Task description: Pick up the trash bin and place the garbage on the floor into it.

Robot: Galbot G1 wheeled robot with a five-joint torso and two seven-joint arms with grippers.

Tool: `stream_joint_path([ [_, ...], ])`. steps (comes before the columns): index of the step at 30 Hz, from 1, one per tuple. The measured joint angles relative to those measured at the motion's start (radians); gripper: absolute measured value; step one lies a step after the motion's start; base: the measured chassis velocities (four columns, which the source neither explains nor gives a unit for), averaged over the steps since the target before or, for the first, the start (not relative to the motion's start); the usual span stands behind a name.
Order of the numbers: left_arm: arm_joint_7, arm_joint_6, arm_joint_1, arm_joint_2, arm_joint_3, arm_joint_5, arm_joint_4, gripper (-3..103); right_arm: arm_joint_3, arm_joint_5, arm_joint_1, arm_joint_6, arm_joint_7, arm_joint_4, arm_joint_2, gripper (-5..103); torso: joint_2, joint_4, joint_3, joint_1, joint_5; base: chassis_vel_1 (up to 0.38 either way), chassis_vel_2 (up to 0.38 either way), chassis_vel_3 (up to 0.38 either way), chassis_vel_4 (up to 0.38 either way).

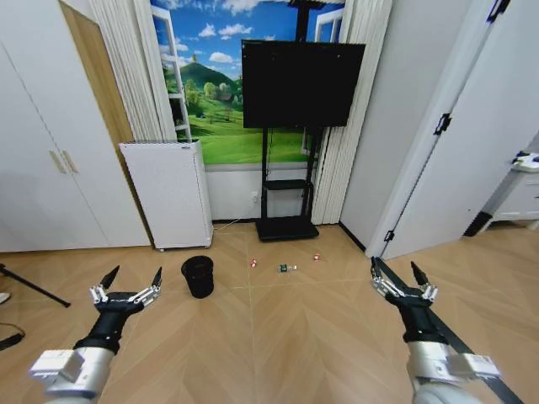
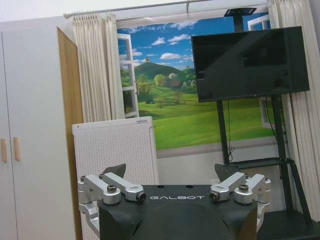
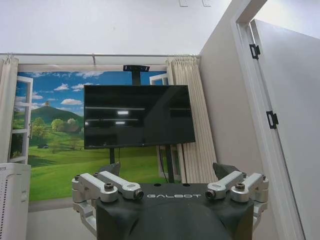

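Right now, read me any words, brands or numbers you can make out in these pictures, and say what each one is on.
"GALBOT": on the black body of the left gripper, seen from the left wrist.
"GALBOT": on the black body of the right gripper, seen from the right wrist.
White appliance: a small dark mark on its top edge, too small to read.
Green-and-white can on the floor: any print is too small to read.

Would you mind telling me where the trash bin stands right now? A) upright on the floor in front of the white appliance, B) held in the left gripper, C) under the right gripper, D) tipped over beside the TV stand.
A: the trash bin stands upright on the floor, just before the white appliance, with both open grippers, left gripper and right gripper, apart from it.
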Motion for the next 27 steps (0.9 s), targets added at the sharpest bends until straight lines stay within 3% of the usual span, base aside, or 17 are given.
stream_joint_path([
  [27,-0.013,0.003,0.036,-0.041,-0.007,-0.004,0.000,99,0.010,0.032,-0.009,-0.007,0.005,-0.007,0.006,100,0.000,0.0000,0.000,0.000,0.0001,-0.012,0.013,0.018,-0.014],
])
